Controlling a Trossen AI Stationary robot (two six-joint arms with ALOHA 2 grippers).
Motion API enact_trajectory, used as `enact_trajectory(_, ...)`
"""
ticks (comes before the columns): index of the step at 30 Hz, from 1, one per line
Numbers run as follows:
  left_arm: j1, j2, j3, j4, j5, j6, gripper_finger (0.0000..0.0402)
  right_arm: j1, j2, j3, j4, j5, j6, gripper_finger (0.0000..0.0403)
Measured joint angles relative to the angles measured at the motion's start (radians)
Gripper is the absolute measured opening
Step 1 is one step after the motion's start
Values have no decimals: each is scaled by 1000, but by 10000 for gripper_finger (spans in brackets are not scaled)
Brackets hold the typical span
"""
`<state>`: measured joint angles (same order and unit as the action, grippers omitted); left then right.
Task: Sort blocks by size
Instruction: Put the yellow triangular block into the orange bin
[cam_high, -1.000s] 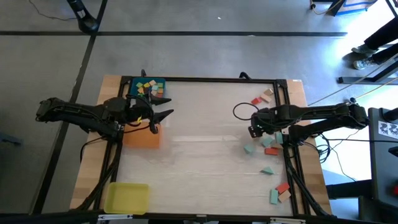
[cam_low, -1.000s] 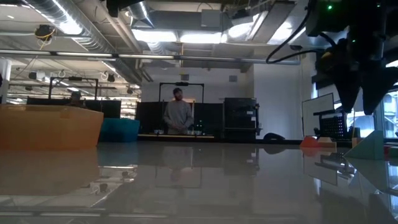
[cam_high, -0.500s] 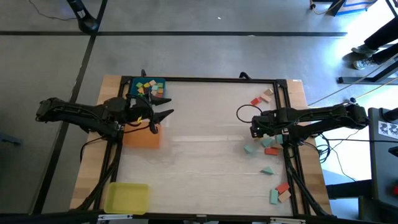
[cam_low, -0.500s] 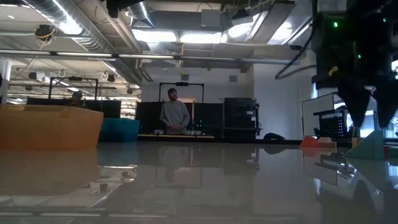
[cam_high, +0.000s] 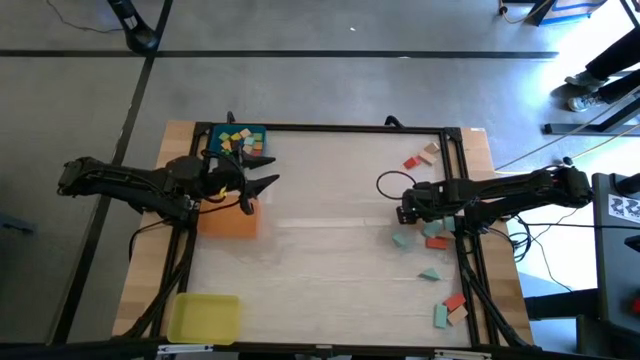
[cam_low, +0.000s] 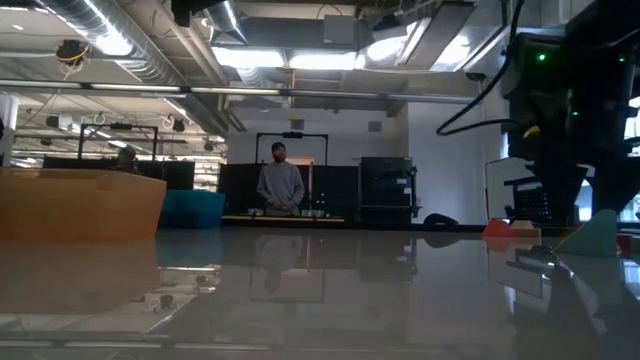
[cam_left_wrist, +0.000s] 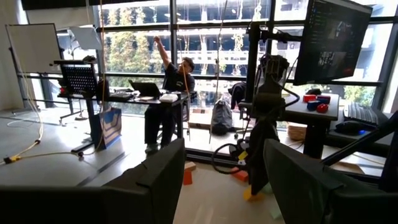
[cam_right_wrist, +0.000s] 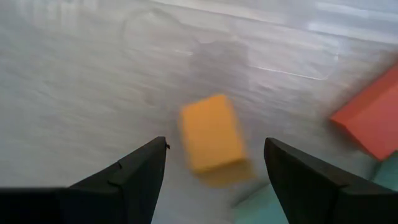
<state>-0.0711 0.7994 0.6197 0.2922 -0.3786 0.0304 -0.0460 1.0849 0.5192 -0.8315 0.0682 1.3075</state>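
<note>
Yellow block (cam_right_wrist: 212, 135) lies on table (cam_high: 320, 260) between my right claw's (cam_high: 403, 212) spread fingers, unheld. Looks light, rigid wood, smooth faces; pinch across its two long flat sides. Red block (cam_right_wrist: 370, 118) close beside, teal one touching; room tight there, open toward table middle. Left claw (cam_high: 262, 187) spread, empty, waiting over orange tray (cam_high: 228, 222).

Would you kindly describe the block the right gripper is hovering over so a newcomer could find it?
Look to the table's right side, where loose blocks lie scattered. The open right gripper points down at an orange-yellow block lying between its fingers; its neighbours there are red and teal.
</note>
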Motion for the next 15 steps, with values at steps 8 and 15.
enact_trajectory(8,0,0,0,9,0,0,205,0,-1,2,6,-35,-25,271)
enact_trajectory(15,0,0,0,9,0,0,205,0,-1,-62,28,-73,-101,271)
